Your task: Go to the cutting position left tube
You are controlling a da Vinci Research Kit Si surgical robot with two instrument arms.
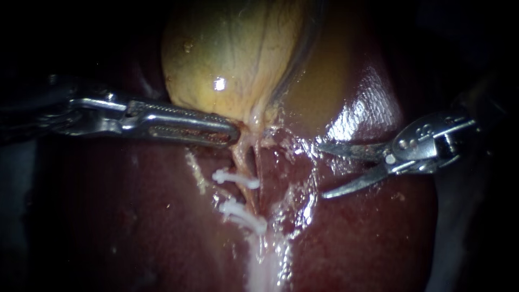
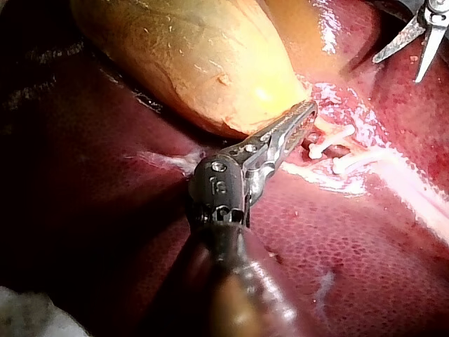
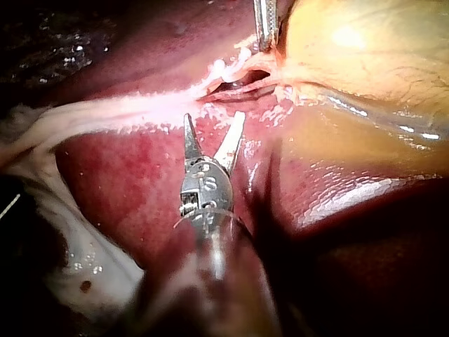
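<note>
Centrally, below the narrow end of the gallbladder [image 1: 227,59], two thin strands of tissue run down over the liver [image 1: 135,216] with a dark slit between them. In the endoscope view the left tube [image 1: 240,156] is the strand left of that slit, and white clips [image 1: 236,178] sit across it, one beside the slit and more a little lower. My left instrument [image 1: 231,133] comes in from the left and lies nearly level. Its long ridged jaws are pressed together on the tissue at the gallbladder's neck, just above the start of the left tube. The left wrist view shows the same grip, with the jaw tips at the yellow sac's narrow end and the clips just ahead of them. My right instrument [image 1: 323,170] comes in from the right and ends in two slim curved blades, spread wide with nothing between them. Its tips point toward the tubes but hang apart from them, over the wet liver surface to the right of the right-hand strand. In the right wrist view the spread blades aim at the slit between the strands without touching either one, and the clips lie ahead of them.
</note>
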